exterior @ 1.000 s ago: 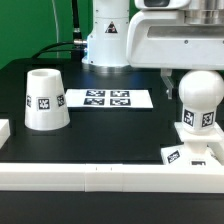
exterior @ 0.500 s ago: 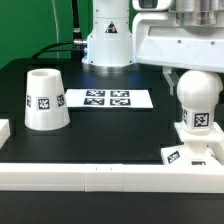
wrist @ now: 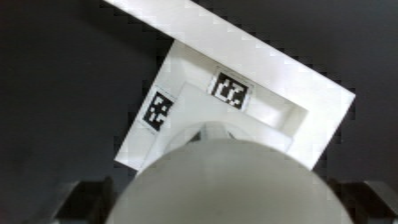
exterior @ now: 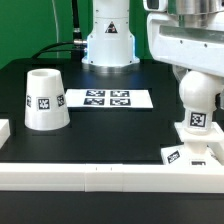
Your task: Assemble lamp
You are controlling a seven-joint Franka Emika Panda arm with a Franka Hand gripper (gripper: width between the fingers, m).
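Observation:
The round-topped bulb [exterior: 198, 100] stands upright on the low square base block [exterior: 190, 152] at the exterior view's right, close to the front rail. My gripper [exterior: 197, 72] is around the bulb's top, jaws stopped on it, one on each side, most likely holding it. In the wrist view the bulb's dome [wrist: 222, 180] fills the space between my dark fingers [wrist: 80, 203], and the base block [wrist: 231, 105] with its tags lies beyond it. The tapered shade [exterior: 44, 99] stands mouth-down at the exterior view's left, far from the gripper.
The marker board [exterior: 108, 98] lies flat at the table's middle back. A long white rail [exterior: 100, 178] borders the front edge, with a short white piece [exterior: 3, 130] at the left. The arm's white pedestal [exterior: 108, 40] stands behind the marker board.
My hand has turned almost on the spot, staying over the bulb. The bulb, base block and shade have stayed in place.

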